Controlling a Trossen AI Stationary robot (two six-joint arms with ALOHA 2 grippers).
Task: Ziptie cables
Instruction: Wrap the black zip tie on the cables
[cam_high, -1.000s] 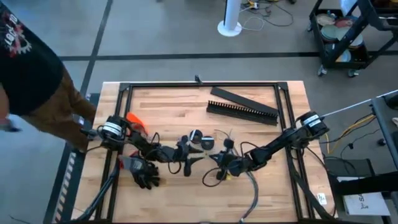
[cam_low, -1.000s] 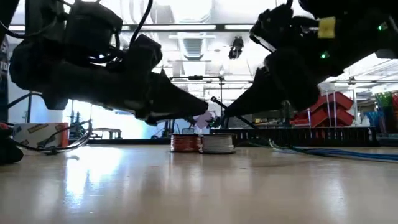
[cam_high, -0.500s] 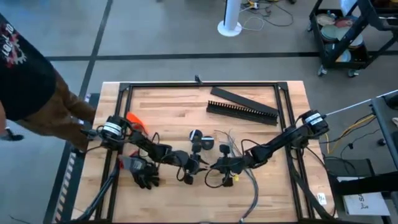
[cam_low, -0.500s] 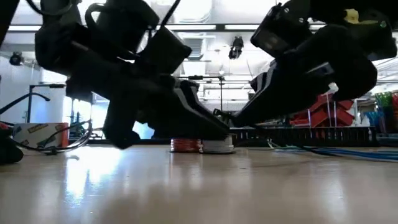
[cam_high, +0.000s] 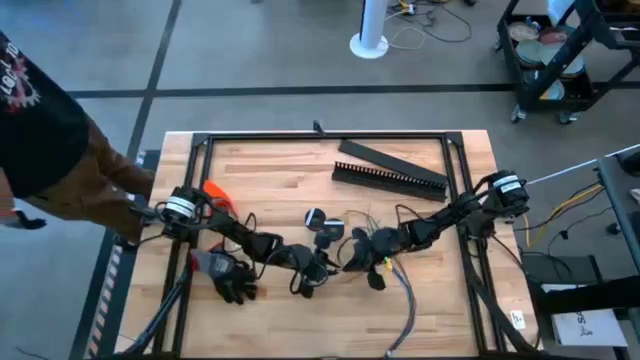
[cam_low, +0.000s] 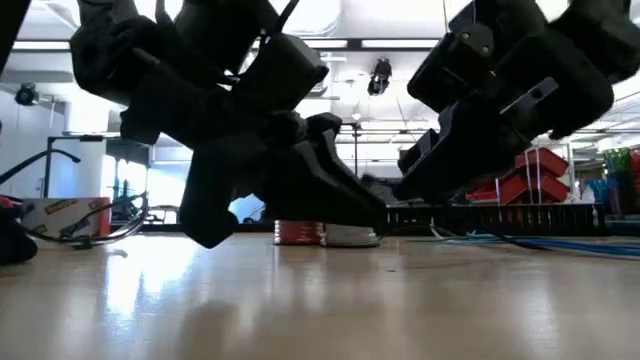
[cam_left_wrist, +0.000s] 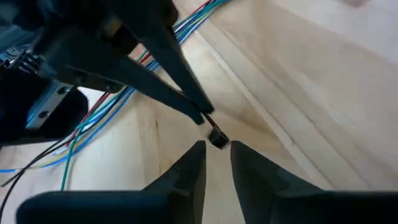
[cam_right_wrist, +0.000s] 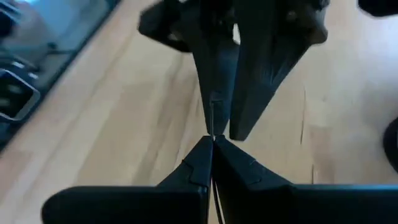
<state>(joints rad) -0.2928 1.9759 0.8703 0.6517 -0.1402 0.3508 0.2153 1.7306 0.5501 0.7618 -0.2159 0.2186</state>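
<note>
Light butcher-block table (cam_high: 280, 170) inside a black frame, standing on a grey floor crossed by dark lines. Toward the far edge, a flat black bar (cam_high: 372, 152) and a comb-toothed duct (cam_high: 390, 178) lying side by side. An orange tool (cam_high: 213, 190) near the left arm's base, a black glove (cam_high: 232, 281) at the near left. A person (cam_high: 45, 130) in a dark shirt and brown trousers standing off the table's left corner. On the floor beyond, a white stand base (cam_high: 369, 42) and a wheeled cart (cam_high: 555, 50).

At mid-table, two small spools (cam_low: 325, 232) side by side, one orange-wound, one pale. Ceiling light strips and red bins (cam_low: 530, 175) visible behind in the low view.

Left gripper (cam_high: 322, 267) and right gripper (cam_high: 352, 263) tip to tip just above the wood, near the centre, slightly toward the near edge. Right gripper (cam_right_wrist: 212, 142) pinched together on the ziptie (cam_right_wrist: 212, 121), a thin strip running straight out from between the tips toward the opposite gripper. Left gripper (cam_left_wrist: 216, 148) with fingers a little apart, a narrow gap between the tips, the ziptie's small black end (cam_left_wrist: 217, 139) just ahead of that gap and not clamped.

Cables (cam_high: 368, 222): thin dark loops on the wood just behind the right gripper; coloured wires (cam_left_wrist: 93, 121) lying flat beside the gripper pair in the left wrist view.
</note>
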